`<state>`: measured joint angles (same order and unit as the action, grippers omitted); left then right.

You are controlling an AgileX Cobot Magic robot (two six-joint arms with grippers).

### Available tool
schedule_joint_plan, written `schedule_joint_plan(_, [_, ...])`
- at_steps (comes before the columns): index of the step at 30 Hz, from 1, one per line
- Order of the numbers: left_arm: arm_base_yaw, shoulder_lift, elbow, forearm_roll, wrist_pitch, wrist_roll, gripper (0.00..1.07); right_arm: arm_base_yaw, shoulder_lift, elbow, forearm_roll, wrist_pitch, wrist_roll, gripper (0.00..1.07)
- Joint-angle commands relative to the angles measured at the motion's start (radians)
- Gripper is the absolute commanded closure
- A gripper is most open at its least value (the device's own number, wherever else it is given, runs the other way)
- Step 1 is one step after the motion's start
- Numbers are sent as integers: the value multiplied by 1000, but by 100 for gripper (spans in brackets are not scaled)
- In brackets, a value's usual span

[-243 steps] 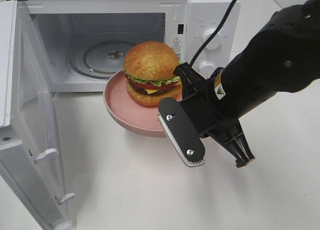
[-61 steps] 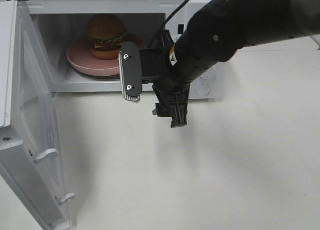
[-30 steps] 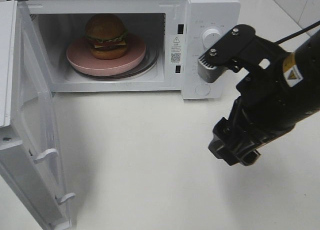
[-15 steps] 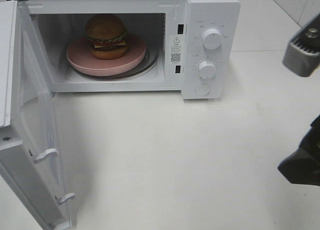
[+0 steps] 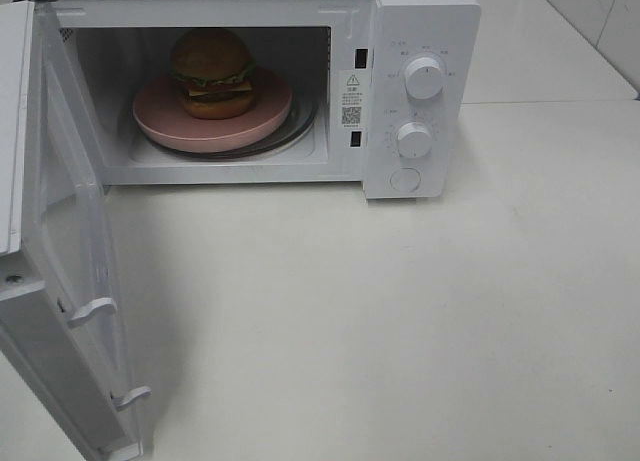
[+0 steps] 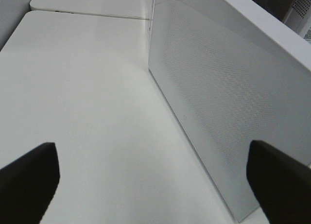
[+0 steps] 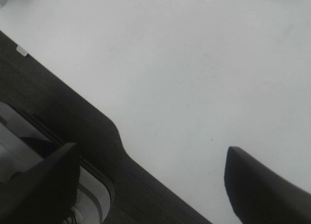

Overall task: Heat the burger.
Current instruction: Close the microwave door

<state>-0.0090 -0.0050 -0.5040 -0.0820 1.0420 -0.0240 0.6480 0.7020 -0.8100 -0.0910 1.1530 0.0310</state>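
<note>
- The burger (image 5: pixel 211 73) sits on its plate (image 5: pixel 165 129) inside the microwave (image 5: pixel 420 21), upper left.
- The right pincer (image 7: pixel 153 182) has withdrawn from the high view, wide, empty (left pincer (image 6: pixel 154 178) likewise).
- The door (image 5: pixel 70 271) gapes; closing seems next.

The smooth white counter (image 5: pixel 400 331) fills the near and right parts of the scene. A straight joint line (image 5: pixel 550 102) crosses it at the far right. Beyond the joint, the surface runs on to a white tiled wall (image 5: pixel 622 26). Lighting is even and diffuse, and shadows are soft.
</note>
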Motion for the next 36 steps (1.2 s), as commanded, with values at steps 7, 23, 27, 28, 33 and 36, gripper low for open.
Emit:
schedule_joint_plan(7, [1,-21,1,1,-9,0,7,-287,-160,121,-2,-9,6,31])
schedule_joint_plan(23, [1,-21,1,1,-9,0,7,-452,-494,308,7,-148,55,31])
schedule_joint_plan(27, [1,-21,1,1,-9,0,7,-452,-553,306,6,-148,57,31])
schedule_joint_plan(28, [1,-21,1,1,-9,0,7,-452,-590,306,6,-148,57,31])
schedule_joint_plan(33, [1,-21,1,1,-9,0,7,-452,-698,306,6,-148,57,31])
schedule_joint_plan(36, [1,-21,1,1,-9,0,7,-452,-733,306,5,-148,59,31])
